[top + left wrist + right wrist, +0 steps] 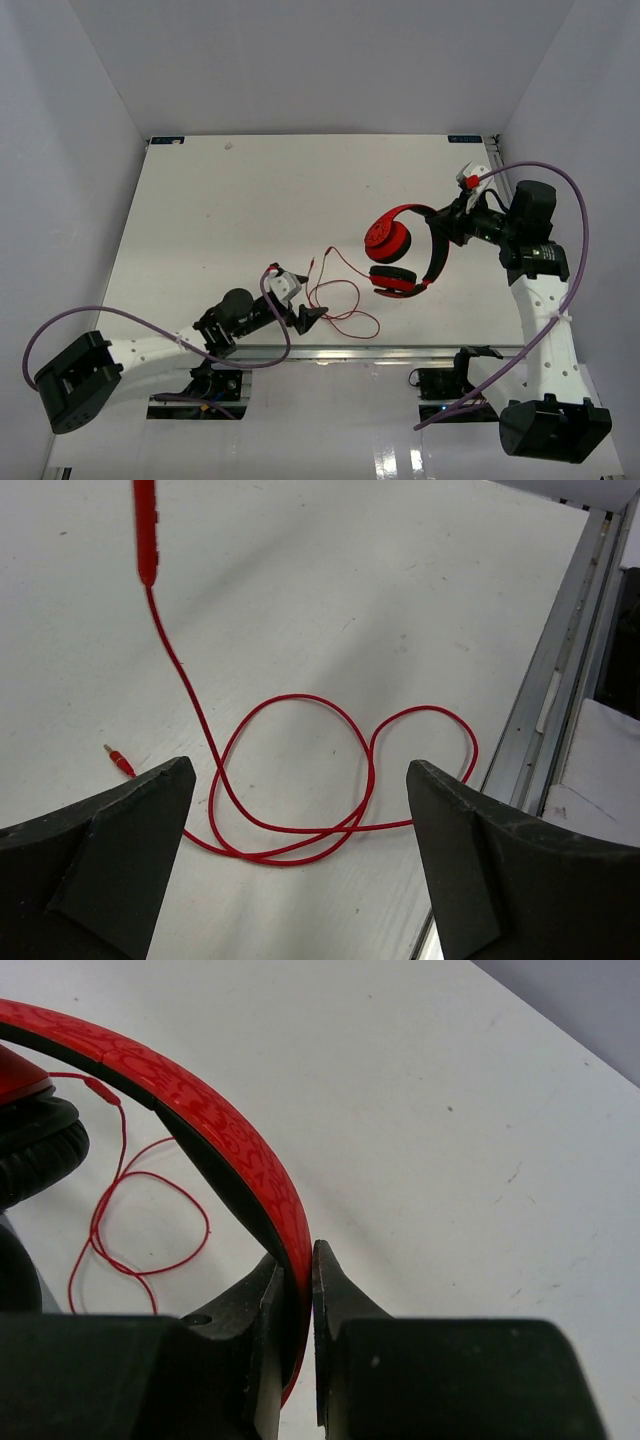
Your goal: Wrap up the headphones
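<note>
Right fingers [345, 1300] clamped on headphones [388, 238] headband. Left fingers [110, 850] wide, empty above cable [300, 695] loops on the desk [400, 600] — I'd grab cable next.

The left arm [150, 352] and right arm [545, 310] are white with tiny holes and black joints. A thick purple cable [586, 230] loops by each. The left gripper [300, 770] and right gripper [305, 1250] are black.
</note>
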Controlling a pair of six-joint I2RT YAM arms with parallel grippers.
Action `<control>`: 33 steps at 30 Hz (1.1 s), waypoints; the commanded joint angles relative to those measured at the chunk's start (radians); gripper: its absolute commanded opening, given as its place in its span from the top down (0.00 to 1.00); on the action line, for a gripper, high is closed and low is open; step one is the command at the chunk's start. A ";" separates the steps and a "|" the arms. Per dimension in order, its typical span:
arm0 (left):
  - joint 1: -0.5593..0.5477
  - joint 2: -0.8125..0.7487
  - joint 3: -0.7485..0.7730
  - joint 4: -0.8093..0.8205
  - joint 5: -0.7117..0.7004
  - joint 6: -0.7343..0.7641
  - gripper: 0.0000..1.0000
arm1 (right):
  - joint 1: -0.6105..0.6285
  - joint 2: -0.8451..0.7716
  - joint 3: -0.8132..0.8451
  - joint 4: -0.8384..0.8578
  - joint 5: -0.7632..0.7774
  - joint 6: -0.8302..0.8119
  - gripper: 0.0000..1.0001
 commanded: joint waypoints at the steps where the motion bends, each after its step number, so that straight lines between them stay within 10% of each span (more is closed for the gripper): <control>1: 0.004 0.152 0.023 0.261 0.037 0.064 0.02 | 0.000 -0.014 0.102 0.021 -0.150 0.119 0.92; 10: 0.027 0.367 0.106 0.444 -0.084 0.080 0.06 | 0.000 -0.018 0.265 0.021 -0.202 0.225 0.92; 17: 0.047 0.341 0.070 0.471 0.045 0.016 0.52 | -0.001 -0.006 0.320 0.049 -0.119 0.278 0.92; 33: 0.047 0.221 -0.041 0.393 0.287 -0.037 0.17 | -0.001 0.124 0.406 0.126 0.008 0.468 0.92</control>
